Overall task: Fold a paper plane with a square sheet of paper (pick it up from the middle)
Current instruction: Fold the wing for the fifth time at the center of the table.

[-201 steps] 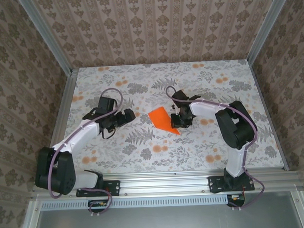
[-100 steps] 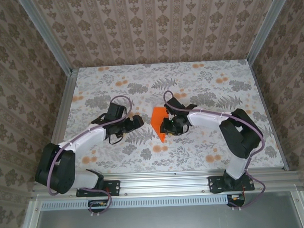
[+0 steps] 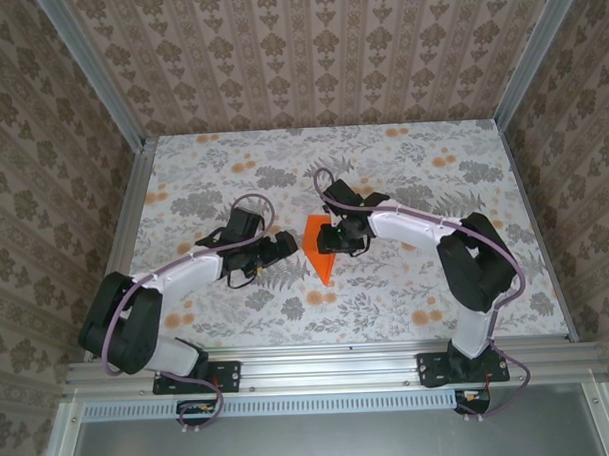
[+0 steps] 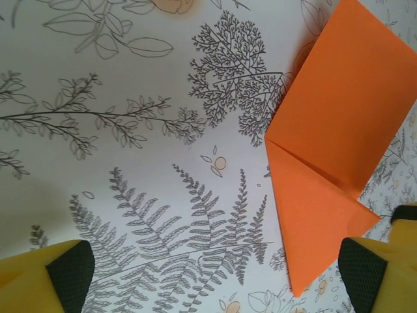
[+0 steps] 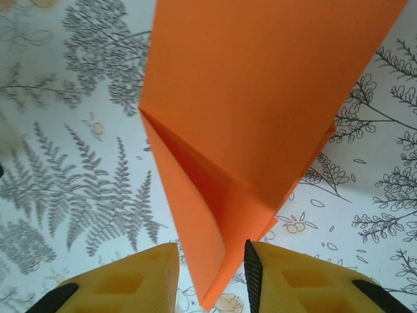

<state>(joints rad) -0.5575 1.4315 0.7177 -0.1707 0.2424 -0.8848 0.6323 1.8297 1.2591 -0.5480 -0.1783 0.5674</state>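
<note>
Top external view shows both my arms closing in on the middle of the tabletop (image 3: 412, 159). A second ago my left tool (image 3: 277, 247) sat well apart from the square sheet of paper (image 3: 319, 249); now it is just beside the sheet's left edge. The sheet has turned too. Its narrow tip used to point off toward the near right, and now it points almost straight at the near edge. My right tool (image 3: 335, 235) has moved left with the sheet and is over the middle of its right side. In the left wrist view my left tool's jaws stand wide, with one dark pad (image 4: 71, 274) at each lower corner of the frame. The orange sheet lies to the right there, with a clear diagonal crease, and its tip comes close to the right-hand pad. In the right wrist view my right tool's jaws stand narrow, and a tapering end of the folded sheet runs down between them. I cannot tell whether they pinch it or only straddle it. Whether the sheet rests flat or is raised a little is also unclear. I judge the work partway done: there are creases but no slim dart yet. With the sheet squared up and my left tool beside it, I read this as the set-up for the next fold, which calls for one tool to steady the sheet.
</note>
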